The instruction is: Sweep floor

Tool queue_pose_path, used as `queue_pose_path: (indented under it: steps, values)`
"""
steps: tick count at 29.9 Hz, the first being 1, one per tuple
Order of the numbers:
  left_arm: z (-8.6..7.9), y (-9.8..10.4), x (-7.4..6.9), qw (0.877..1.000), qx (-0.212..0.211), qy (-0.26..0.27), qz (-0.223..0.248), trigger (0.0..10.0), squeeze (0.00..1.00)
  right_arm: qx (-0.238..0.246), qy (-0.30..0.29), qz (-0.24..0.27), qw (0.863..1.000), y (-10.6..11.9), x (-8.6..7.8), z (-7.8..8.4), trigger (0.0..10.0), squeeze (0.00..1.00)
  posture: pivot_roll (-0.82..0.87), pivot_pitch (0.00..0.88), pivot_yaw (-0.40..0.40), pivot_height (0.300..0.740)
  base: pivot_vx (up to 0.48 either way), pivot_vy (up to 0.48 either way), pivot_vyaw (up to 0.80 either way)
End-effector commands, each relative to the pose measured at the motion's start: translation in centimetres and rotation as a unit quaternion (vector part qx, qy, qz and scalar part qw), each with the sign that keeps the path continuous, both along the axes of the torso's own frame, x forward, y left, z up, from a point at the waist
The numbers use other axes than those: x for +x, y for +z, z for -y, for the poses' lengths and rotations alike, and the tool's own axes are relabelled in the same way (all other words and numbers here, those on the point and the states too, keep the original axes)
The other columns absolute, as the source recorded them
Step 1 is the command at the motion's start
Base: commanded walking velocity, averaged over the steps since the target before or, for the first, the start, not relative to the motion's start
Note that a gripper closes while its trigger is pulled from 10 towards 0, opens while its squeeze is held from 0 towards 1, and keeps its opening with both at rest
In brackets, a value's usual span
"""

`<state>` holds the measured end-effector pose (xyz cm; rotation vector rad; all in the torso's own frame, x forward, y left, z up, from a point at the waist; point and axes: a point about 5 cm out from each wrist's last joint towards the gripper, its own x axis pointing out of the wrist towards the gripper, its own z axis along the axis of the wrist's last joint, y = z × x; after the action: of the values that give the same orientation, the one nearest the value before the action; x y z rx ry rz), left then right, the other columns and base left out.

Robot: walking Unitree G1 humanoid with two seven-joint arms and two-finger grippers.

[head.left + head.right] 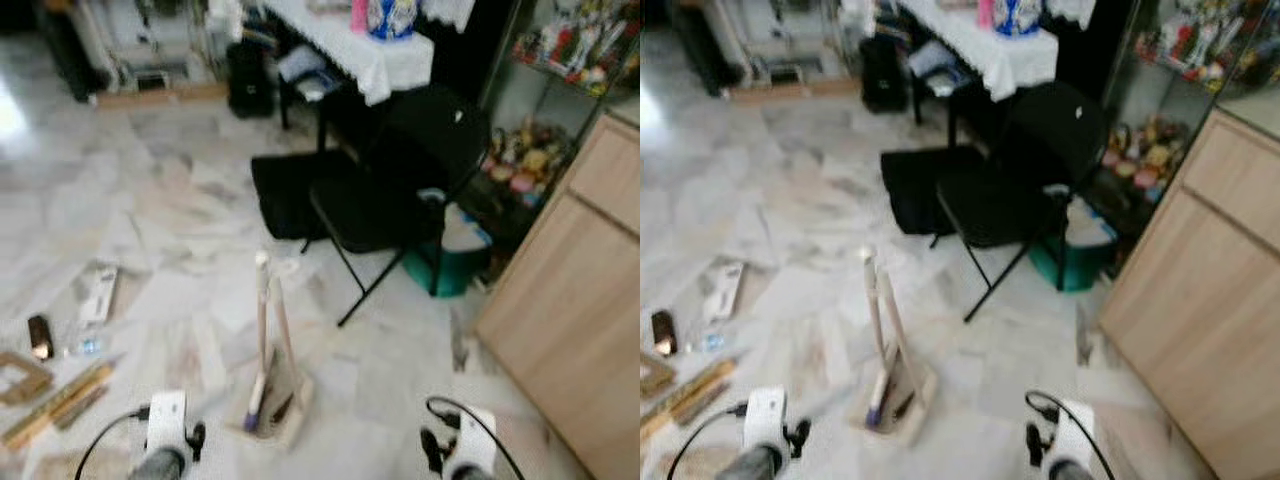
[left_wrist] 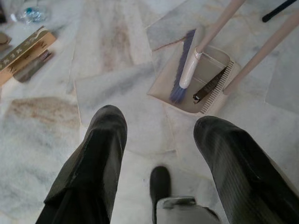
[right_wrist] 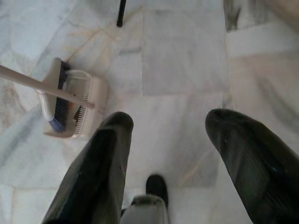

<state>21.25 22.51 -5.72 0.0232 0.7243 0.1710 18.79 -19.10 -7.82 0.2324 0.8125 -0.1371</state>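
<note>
Broom [image 2: 189, 70] standing upright in its dustpan [image 2: 205, 95] on the marble floor [image 1: 180, 210], just ahead between both arms, left gripper [image 2: 161, 140] spread and empty, right gripper [image 3: 170, 135] spread, clear of the handles.

Silver arms with white wrist blocks, looping black cables, glossy black claw fingers [image 2: 93, 163].

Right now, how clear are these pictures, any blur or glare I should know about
Both eye views are soft with motion blur, so the chair and the broom standing in its dustpan lack crisp edges; glare whitens the floor at the far left. The left wrist view is sharper: broom bristles show clearly, while the open left gripper is slightly soft. The right wrist view is evenly lit, with the right gripper open.
</note>
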Motion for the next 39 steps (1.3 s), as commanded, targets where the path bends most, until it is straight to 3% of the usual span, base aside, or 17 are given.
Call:
queue_pose_path:
  steps: [1,6,14,18,20,22,24,26,28,31,32,33,36,39]
  values:
    - [-0.4,-0.2,-0.4,1.0,0.0,0.007,-0.009,10.0,0.0,0.006,-0.001,-0.001,1.0,0.0,0.0,-0.4,10.0,0.0,-0.03,0.017,-0.051,0.74,0.0,0.0,0.0]
    - [-0.4,0.1,0.0,1.0,0.005,-0.002,0.0,10.0,0.0,0.006,0.001,-0.002,1.0,-0.1,0.0,-0.4,10.0,0.0,-0.03,0.012,-0.049,0.74,0.0,0.0,0.0]
    - [-0.2,2.1,2.4,0.997,0.017,-0.03,0.075,10.0,0.0,0.007,0.003,-0.006,1.0,-0.2,-0.3,-0.5,10.0,0.0,-0.04,0.0,-0.037,0.74,0.0,0.0,0.0]
    - [-0.7,5.8,5.6,0.979,0.063,-0.025,0.194,10.0,0.0,0.008,0.003,-0.009,1.0,-0.3,-0.5,-0.6,10.0,0.0,-0.04,0.0,-0.036,0.74,0.0,0.0,0.0]
    - [-0.8,6.4,6.0,0.975,0.068,-0.025,0.208,10.0,0.0,0.007,0.004,-0.009,1.0,-0.3,-0.5,-0.6,10.0,0.0,-0.03,0.001,-0.037,0.74,0.0,0.0,0.0]
    - [-1.0,9.7,8.4,0.954,0.086,-0.016,0.286,10.0,0.0,0.008,0.003,-0.009,1.0,-0.3,-0.5,-0.7,10.0,0.0,-0.03,0.007,-0.038,0.74,0.0,0.0,0.0]
    - [-0.9,11.2,9.4,0.944,0.09,-0.017,0.317,10.0,0.0,0.009,0.003,-0.009,1.0,-0.3,-0.5,-0.7,10.0,0.0,-0.03,0.01,-0.038,0.74,0.0,0.0,0.0]
    - [-0.2,14.0,11.2,0.925,0.086,-0.037,0.368,10.0,0.0,0.009,0.003,-0.009,1.0,-0.3,-0.5,-0.7,10.0,0.0,-0.03,0.011,-0.038,0.74,0.0,0.0,0.0]
    - [0.0,14.7,11.6,0.92,0.084,-0.046,0.379,10.0,0.0,0.009,0.003,-0.009,1.0,-0.4,-0.5,-0.7,10.0,0.0,-0.03,0.011,-0.038,0.74,0.0,0.0,0.0]
    - [2.1,18.8,13.6,0.884,0.068,-0.107,0.449,10.0,0.0,0.008,0.003,-0.009,1.0,-0.3,-0.5,-0.7,10.0,0.0,-0.04,0.019,-0.037,0.74,0.0,0.0,0.0]
    - [2.1,18.8,13.6,0.884,0.068,-0.107,0.449,10.0,0.0,0.008,0.003,-0.009,1.0,-0.3,-0.5,-0.7,10.0,0.0,-0.04,0.019,-0.037,0.74,0.0,0.0,0.0]
    - [3.4,20.4,14.1,0.869,0.045,-0.141,0.473,10.0,1.0,0.008,0.002,-0.009,1.0,-0.3,-0.5,-0.7,10.0,0.0,-0.04,0.022,-0.036,0.74,0.0,0.0,0.0]
    - [5.5,22.1,14.4,0.847,0.02,-0.202,0.492,10.0,1.0,0.008,0.003,-0.009,1.0,-0.4,-0.5,-0.7,10.0,0.0,-0.04,0.027,-0.036,0.74,0.0,0.0,0.0]
    - [6.4,22.6,14.3,0.839,0.01,-0.219,0.499,10.0,1.0,0.009,0.004,-0.009,1.0,-0.3,-0.5,-0.7,10.0,0.0,-0.04,0.028,-0.037,0.74,0.0,0.0,0.0]
